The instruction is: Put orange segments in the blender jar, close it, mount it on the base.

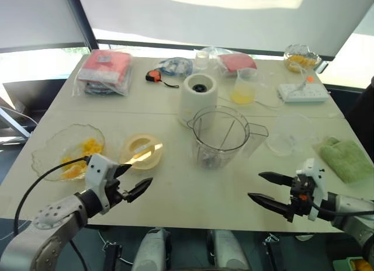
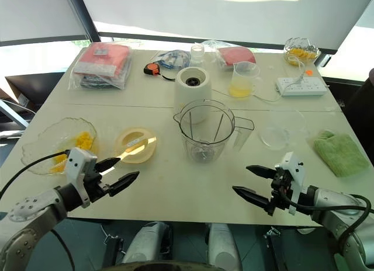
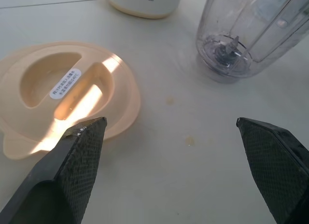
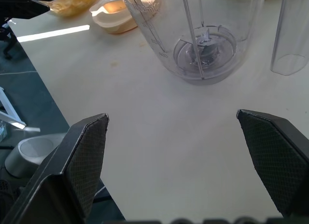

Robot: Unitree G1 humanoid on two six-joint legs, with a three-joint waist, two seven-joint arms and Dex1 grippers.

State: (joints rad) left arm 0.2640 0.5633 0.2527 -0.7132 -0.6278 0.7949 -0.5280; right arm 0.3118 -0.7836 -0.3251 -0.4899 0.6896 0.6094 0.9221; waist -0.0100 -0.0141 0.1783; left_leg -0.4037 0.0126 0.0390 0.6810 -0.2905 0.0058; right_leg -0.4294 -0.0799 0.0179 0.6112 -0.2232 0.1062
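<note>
left eye view, clear ribbed blender jar (image 1: 220, 135), squat white base (image 1: 198, 96)

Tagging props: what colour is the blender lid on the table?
Pale cream-yellow lid, clearest in the left wrist view.

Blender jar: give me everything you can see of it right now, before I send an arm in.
The blender jar is a tall clear plastic pitcher, standing upright on the table near its middle. Its wide round rim is open, with no lid on. A side handle sticks out toward the robot's right. Through the wall a small metal blade shows at the bottom, and the jar looks empty. The white base stands just behind it, separate. The cream lid lies flat on the table to its left. Neither gripper touches it.
</note>
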